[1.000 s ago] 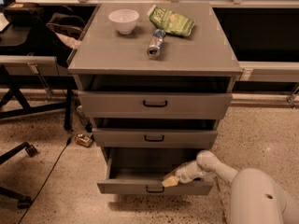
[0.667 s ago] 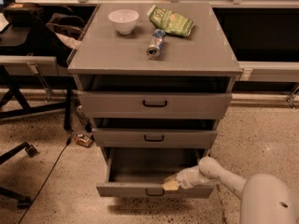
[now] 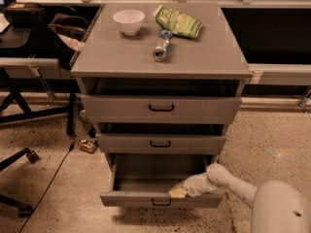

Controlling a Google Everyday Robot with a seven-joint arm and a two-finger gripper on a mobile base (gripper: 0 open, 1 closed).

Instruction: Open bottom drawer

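The bottom drawer [image 3: 131, 199] of the grey cabinet is pulled out well past the two above it, its inside bare and its small black handle [image 3: 161, 202] on the flat front. My gripper [image 3: 178, 192] comes in from the lower right on a white arm and rests at the top edge of the drawer front, just above and right of the handle. The middle drawer [image 3: 160, 143] and the uppermost drawer [image 3: 161, 108] stand slightly out.
On the cabinet top [image 3: 121, 52] are a white bowl [image 3: 129, 21], a lying can [image 3: 162, 44] and a green snack bag [image 3: 178, 21]. A desk and chair legs [image 3: 19, 110] stand to the left. A small object [image 3: 87, 145] lies on the speckled floor by the cabinet.
My arm has drawn back toward the lower right a little. The bottom drawer stands a little further out than before.
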